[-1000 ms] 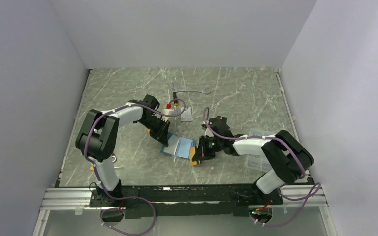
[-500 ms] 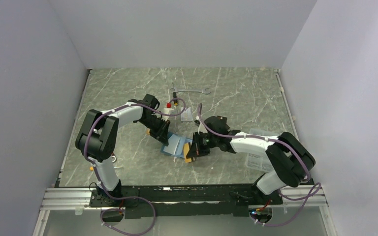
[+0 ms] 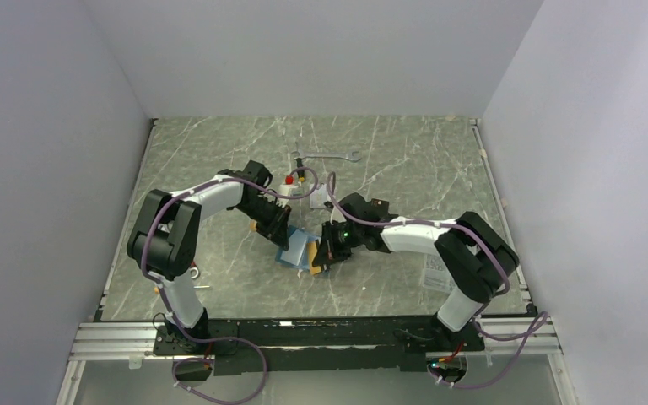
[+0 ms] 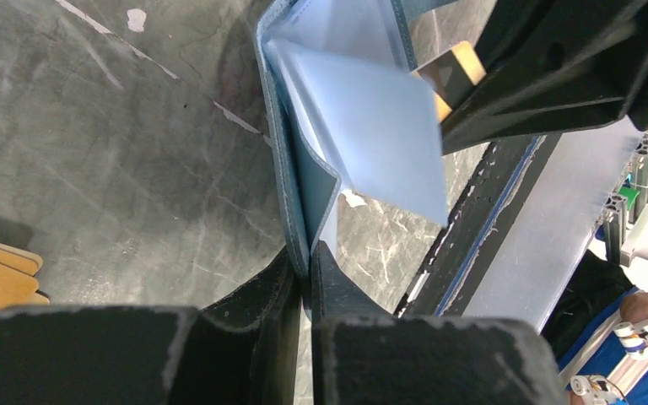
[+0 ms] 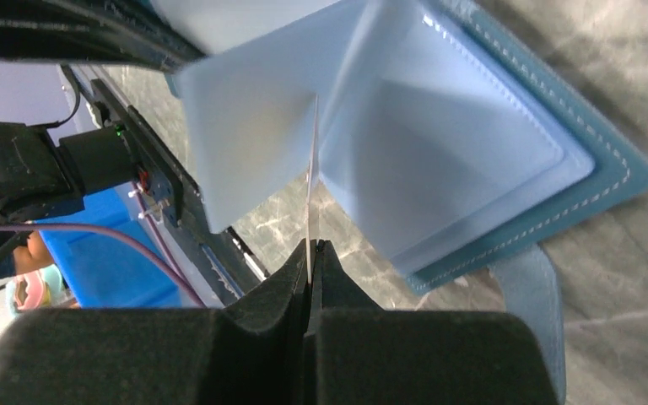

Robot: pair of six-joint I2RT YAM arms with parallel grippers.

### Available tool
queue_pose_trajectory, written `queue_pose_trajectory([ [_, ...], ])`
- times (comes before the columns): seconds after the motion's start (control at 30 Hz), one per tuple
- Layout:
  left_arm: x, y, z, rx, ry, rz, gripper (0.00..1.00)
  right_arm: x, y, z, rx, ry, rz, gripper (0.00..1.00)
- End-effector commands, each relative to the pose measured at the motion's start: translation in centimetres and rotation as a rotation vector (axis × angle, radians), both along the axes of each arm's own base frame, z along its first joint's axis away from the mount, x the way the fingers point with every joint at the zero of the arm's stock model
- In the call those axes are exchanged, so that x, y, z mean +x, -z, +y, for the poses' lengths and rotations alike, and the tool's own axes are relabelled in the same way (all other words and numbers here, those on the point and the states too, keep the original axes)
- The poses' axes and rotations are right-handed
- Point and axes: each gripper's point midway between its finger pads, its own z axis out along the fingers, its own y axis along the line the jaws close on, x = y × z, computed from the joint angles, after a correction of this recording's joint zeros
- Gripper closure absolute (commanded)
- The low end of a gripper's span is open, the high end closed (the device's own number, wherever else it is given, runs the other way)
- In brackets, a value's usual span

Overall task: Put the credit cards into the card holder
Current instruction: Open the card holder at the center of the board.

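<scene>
from above, between the two arms, we see the card holder (image 3: 295, 251) lying open, with the left gripper (image 3: 275, 236) on its left edge and the right gripper (image 3: 325, 256) holding an orange credit card (image 3: 315, 258) beside it. at the left wrist, the fingers pinch the holder's soft edge, which bends up. at the right wrist, the fingers clamp the thin, stiff, slick card edge-on, seemingly at a pale pocket (image 5: 439, 152). we judge the card's rear edge the best place to grip it.
</scene>
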Motion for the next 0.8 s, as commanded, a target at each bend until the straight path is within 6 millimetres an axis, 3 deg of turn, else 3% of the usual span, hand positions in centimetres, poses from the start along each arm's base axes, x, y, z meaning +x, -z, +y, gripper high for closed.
queue_pose_trajectory([
  [0.0,0.5,-2.5,-0.6,-0.072,0.028,-0.05,0.87,1.6,-1.7,2.2,0.061,-0.036,-0.052,1.0],
  [0.33,-0.3,-2.1,0.9,-0.087,0.06,-0.016,0.85,1.9,-0.4,3.6,0.059,-0.063,-0.024,1.0],
  [0.63,-1.1,-0.2,3.6,0.019,0.099,-0.055,0.83,1.5,1.5,4.2,0.064,-0.072,0.015,1.0],
  [0.77,-1.2,0.4,3.9,0.035,0.102,-0.058,0.83,1.4,1.2,4.6,0.067,-0.082,0.005,1.0],
])
